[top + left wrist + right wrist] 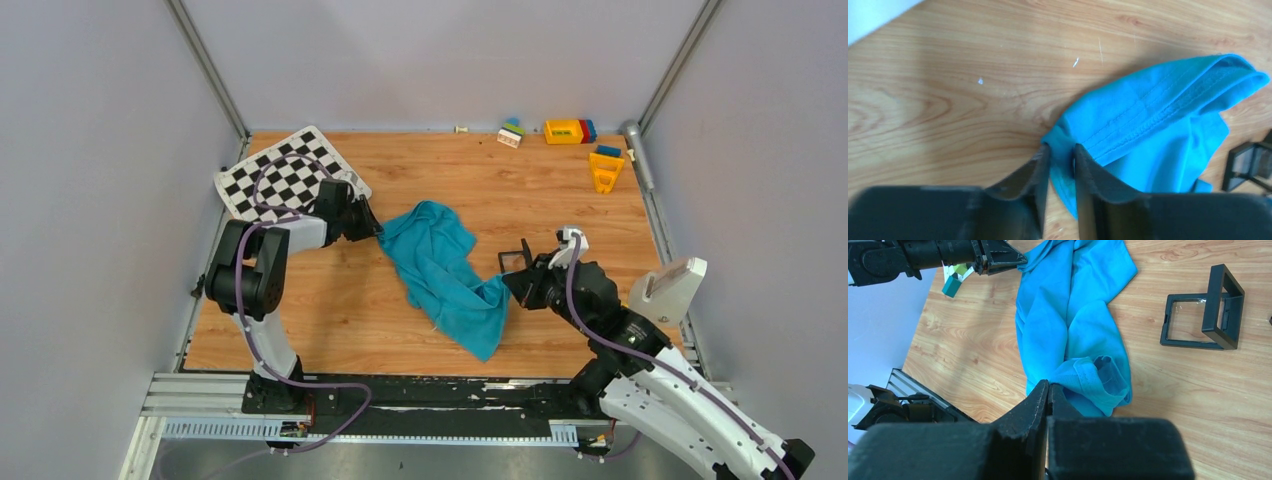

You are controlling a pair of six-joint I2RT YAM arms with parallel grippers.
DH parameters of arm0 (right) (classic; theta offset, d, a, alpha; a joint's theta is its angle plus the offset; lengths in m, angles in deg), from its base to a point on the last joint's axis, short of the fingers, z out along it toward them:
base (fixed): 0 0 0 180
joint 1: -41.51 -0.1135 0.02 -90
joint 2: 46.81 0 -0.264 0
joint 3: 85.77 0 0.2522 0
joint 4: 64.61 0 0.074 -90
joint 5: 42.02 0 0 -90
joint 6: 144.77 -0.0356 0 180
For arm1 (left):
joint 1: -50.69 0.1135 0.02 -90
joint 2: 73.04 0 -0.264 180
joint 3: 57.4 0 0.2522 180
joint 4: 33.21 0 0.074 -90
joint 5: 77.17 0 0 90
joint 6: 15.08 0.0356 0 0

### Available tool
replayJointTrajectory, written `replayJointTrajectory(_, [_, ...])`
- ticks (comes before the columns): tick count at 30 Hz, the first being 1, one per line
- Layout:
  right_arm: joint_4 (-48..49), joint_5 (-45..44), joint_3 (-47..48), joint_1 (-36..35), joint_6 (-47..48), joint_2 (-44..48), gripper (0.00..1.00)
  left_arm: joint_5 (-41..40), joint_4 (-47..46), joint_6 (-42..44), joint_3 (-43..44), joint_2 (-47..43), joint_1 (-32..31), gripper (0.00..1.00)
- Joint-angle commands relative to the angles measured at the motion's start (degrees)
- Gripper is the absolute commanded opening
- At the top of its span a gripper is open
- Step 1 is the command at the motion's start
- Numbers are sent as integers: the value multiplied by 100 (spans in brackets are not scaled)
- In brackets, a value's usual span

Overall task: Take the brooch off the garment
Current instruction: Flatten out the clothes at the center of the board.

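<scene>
The teal-blue garment (440,265) lies crumpled in a long diagonal strip on the wooden table. My left gripper (378,232) is at its upper-left end. In the left wrist view that gripper (1061,150) has its fingers closed on a folded edge of the garment (1158,115). My right gripper (508,285) is at the lower-right end. In the right wrist view it (1049,386) is shut, its tips pinching the rim of the garment (1068,315) beside a sleeve opening. The brooch is hidden.
An open black square box (517,258) (1203,315) sits just right of the garment, close to my right gripper. A black-and-white checkered mat (285,175) lies at the back left. Toy blocks (568,131) (605,168) sit along the back right wall.
</scene>
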Motion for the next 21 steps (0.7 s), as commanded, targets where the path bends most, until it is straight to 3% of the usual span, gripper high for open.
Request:
replayJointTrajectory(1, [141,-99,362,-1,124,-265,0,365,152,39,267,342,-21,21])
replayJointTrajectory(2, [139,-157,410,-1,167,-341,0,347,146,48,259,312,-24,8])
replayJointTrajectory(4, [157,-407,511,3,230,-494,0,185,138,62,163,38,-25,0])
replayJointTrajectory(7, [254,-1014,649,98,100,-942,0,-149,462,98,151,-771,-13,0])
replayJointTrajectory(9, [264,-923,983,435,199,-1393,0,-316,859,102,344,-1244,7,0])
replayJointTrajectory(15, [199,-19,2713,1163,559,-2304,0,-348,2103,-8,1529,-2361,351,0])
replayJointTrajectory(21, [-294,1513,4901,2163,407,-3099,0,-752,3446,186,3278,-3098,1051,0])
